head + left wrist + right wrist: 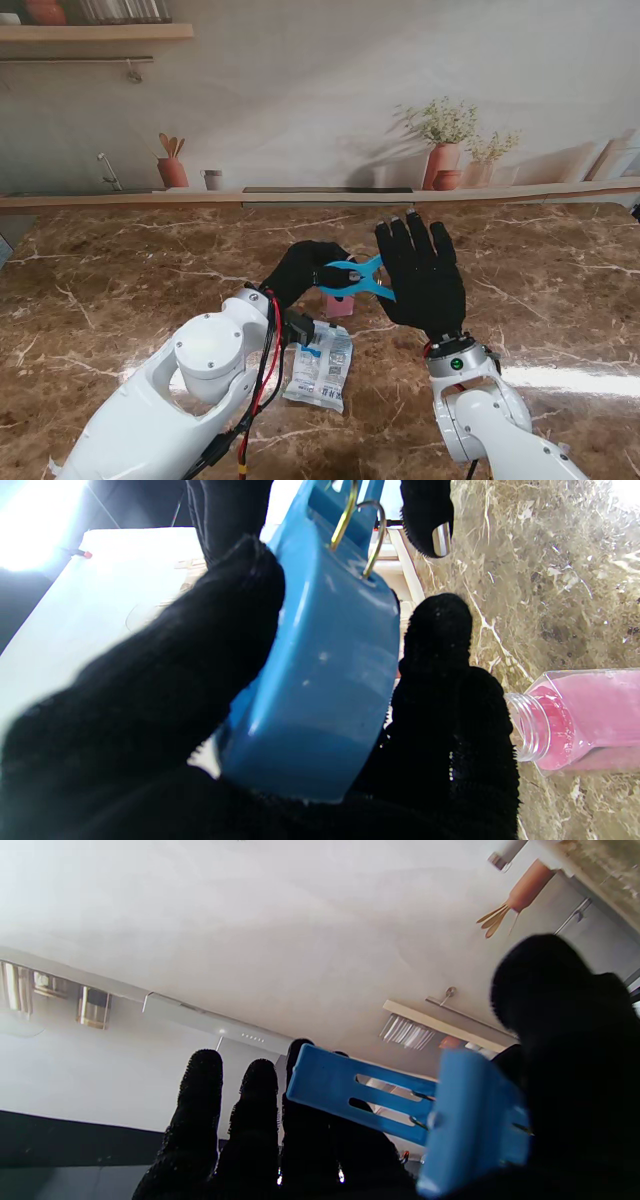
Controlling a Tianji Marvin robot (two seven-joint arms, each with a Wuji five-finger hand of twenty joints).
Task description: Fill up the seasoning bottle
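Left hand (305, 268), black glove, is raised over the counter (120, 270) and pinches one end of a blue clip (358, 277); the left wrist view shows thumb and fingers (150, 690) wrapped on the clip's (320, 680) broad handle, metal spring wire visible. Right hand (424, 272) is upright, fingers straight and slightly apart pointing away from me, palm turned toward the clip. The right wrist view has the clip (410, 1110) lying across that palm with the thumb (565, 1015) over it; whether the right hand is holding the other end, and how firmly, cannot tell. Both hands meet at the clip, mid-counter.

Seasoning bottle (575, 720) is clear plastic with pink powder inside, cap off, neck open. In the stand view it (339, 303) stands on the counter directly under the clip, its top hidden behind the clip. White printed seasoning packet (320, 368) lies flat on the counter nearer to me, just beside the left wrist, apart from the bottle.
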